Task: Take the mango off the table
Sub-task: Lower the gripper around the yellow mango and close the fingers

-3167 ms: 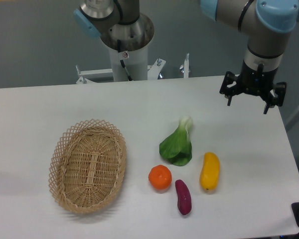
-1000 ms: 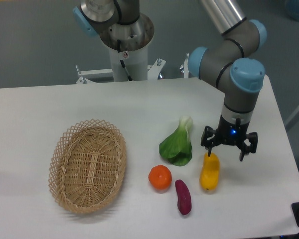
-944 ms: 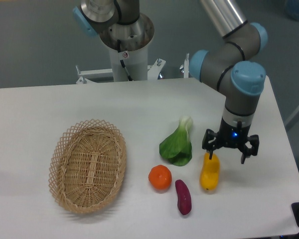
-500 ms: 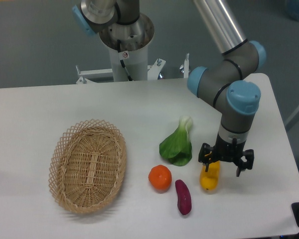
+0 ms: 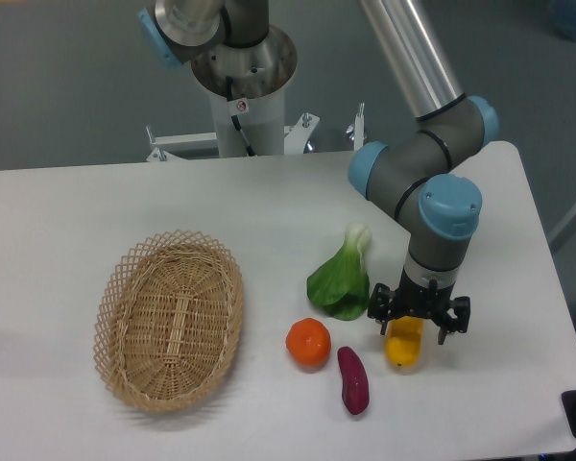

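The yellow mango (image 5: 404,346) lies on the white table (image 5: 77,211) at the front right, its upper half hidden under my gripper. My gripper (image 5: 415,322) is open and sits low over the mango, with one finger on each side of it. The jaws stand apart and I cannot tell if they touch the fruit.
A round orange (image 5: 308,342) and a dark purple sweet potato (image 5: 353,379) lie just left of the mango. A green bok choy (image 5: 343,279) lies behind them. A wicker basket (image 5: 170,320) stands at the left. The table's right edge is close.
My gripper has come from the back right of the table, moved left and down, and now straddles the mango. The mango has not moved.
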You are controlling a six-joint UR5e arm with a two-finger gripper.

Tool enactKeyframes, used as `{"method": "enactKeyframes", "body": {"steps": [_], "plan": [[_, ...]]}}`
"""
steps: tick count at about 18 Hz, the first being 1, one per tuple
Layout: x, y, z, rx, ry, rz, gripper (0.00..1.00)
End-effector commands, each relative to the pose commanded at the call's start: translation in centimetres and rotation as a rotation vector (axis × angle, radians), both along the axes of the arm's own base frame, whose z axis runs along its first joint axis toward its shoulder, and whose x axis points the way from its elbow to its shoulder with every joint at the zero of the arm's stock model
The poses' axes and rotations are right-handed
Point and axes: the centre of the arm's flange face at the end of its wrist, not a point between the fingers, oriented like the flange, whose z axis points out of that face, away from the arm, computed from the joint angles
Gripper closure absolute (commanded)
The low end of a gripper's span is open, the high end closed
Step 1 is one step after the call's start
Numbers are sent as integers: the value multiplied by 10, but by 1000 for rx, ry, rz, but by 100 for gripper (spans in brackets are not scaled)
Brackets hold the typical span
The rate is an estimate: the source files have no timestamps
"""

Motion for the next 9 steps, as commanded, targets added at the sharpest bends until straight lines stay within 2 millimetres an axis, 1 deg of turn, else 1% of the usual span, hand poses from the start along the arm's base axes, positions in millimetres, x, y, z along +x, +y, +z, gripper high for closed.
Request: {"method": "enactKeyframes", "body": {"steps": [3,6,7,9], "plan": [[4,-3,-6,-8,-12,5,0],[5,-2,-5,-8,-9,8,1],[5,-1,-4,-6,-5,14,15],[7,2,-3,-2,-4,22,29]]}}
